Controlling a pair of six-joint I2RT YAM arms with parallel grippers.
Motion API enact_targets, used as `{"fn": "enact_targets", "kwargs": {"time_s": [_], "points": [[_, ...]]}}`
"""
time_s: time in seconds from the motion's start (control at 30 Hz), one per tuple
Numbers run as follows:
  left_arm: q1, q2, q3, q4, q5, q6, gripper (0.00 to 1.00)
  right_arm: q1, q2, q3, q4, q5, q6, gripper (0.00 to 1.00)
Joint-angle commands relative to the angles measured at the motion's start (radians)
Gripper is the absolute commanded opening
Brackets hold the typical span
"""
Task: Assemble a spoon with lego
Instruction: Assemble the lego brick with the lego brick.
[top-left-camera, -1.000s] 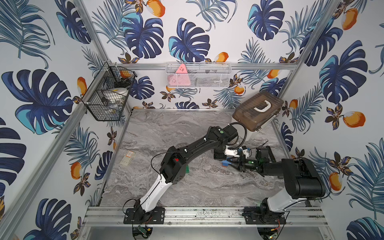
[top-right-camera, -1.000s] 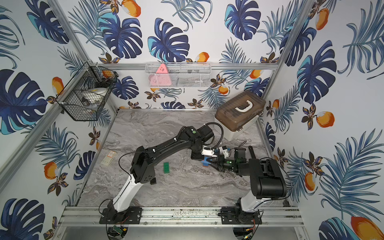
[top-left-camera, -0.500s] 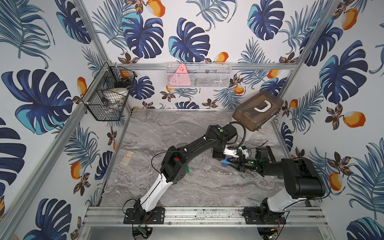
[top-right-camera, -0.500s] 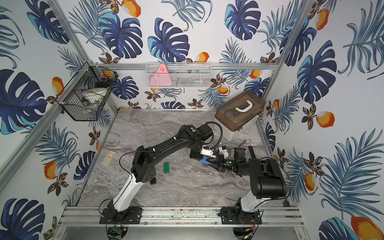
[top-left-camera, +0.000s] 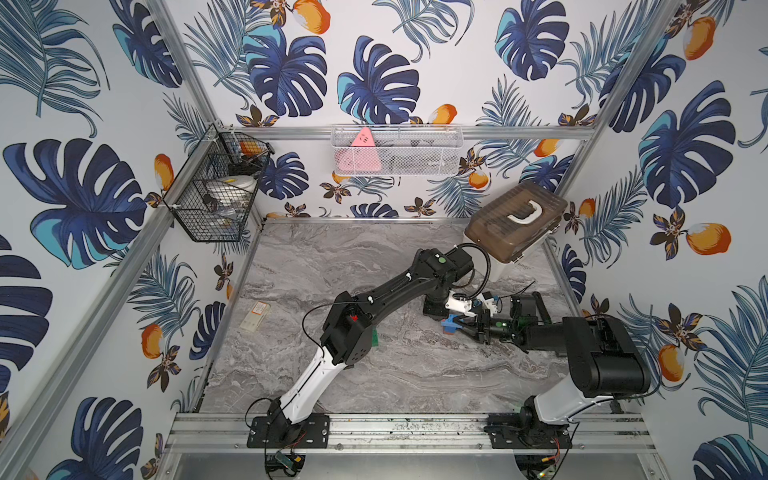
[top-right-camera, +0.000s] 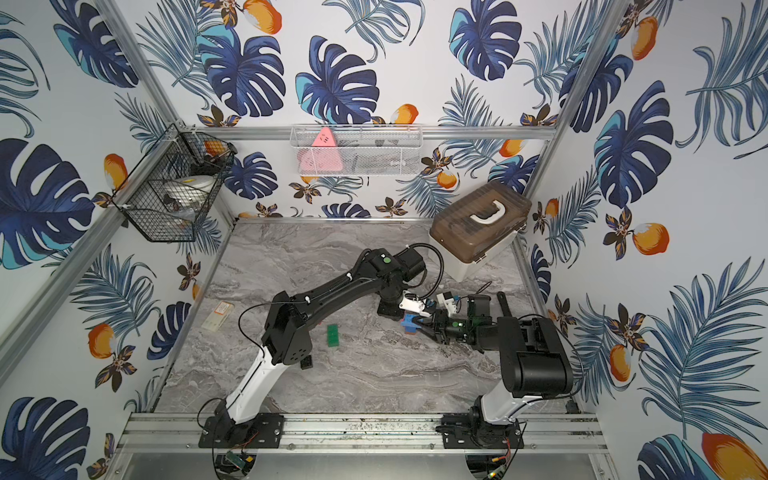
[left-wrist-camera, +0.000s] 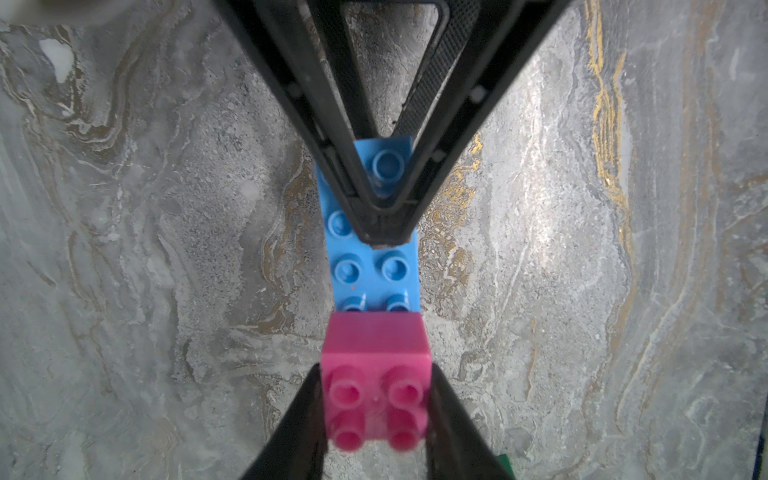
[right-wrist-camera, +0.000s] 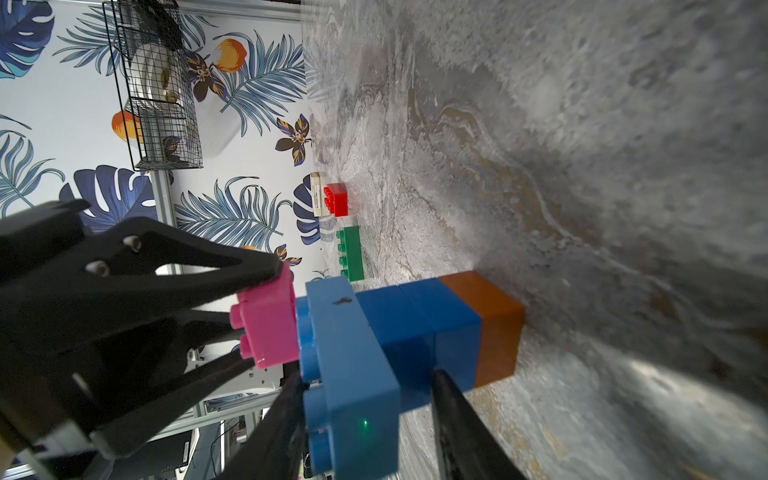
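— Since neither arm seems to stir, has anything shifted in the last second?

— Nothing I can see. The green brick (top-right-camera: 333, 335) lies nearest on the surface (top-left-camera: 374, 257), as before. Just beyond it the spoon (right-wrist-camera: 415, 328) stands on its orange end, right of centre. The right gripper (right-wrist-camera: 365, 382) still has its jaws clamped on the blue part. The left gripper (left-wrist-camera: 376, 374) still has its jaws closed on the pink brick (left-wrist-camera: 376, 361), held against the light blue top's studs. Farthest, the brown-lidded box (top-right-camera: 478, 224) stays put.
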Motion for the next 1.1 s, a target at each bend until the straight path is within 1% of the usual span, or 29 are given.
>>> {"fn": "enact_targets", "kwargs": {"time_s": [0.0,0.27,0.47,0.7,0.9,0.97,1.07], "points": [[-0.002,0.0,-0.014,-0.026,-0.021,0.017,0.07,0.002,0.001,-0.001,-0.058,0.046,-0.015,0.5],[-0.003,0.01,-0.003,-0.043,-0.024,0.006,0.07,0.002,0.0,-0.004,-0.052,0.045,-0.011,0.49],[-0.003,0.04,0.035,-0.072,0.019,0.009,0.06,0.003,-0.005,-0.004,-0.052,0.044,-0.011,0.49],[-0.003,0.051,0.04,-0.102,0.005,-0.001,0.04,0.004,-0.008,-0.004,-0.055,0.044,-0.012,0.49],[-0.002,0.061,0.058,-0.125,0.027,-0.002,0.04,0.004,-0.017,-0.006,-0.062,0.048,-0.015,0.49],[-0.002,0.07,0.072,-0.136,0.023,-0.008,0.01,0.005,-0.017,-0.01,-0.052,0.045,-0.009,0.49],[-0.004,0.077,0.081,-0.145,0.011,-0.017,0.01,0.007,-0.011,-0.013,-0.033,0.042,0.0,0.49]]}}
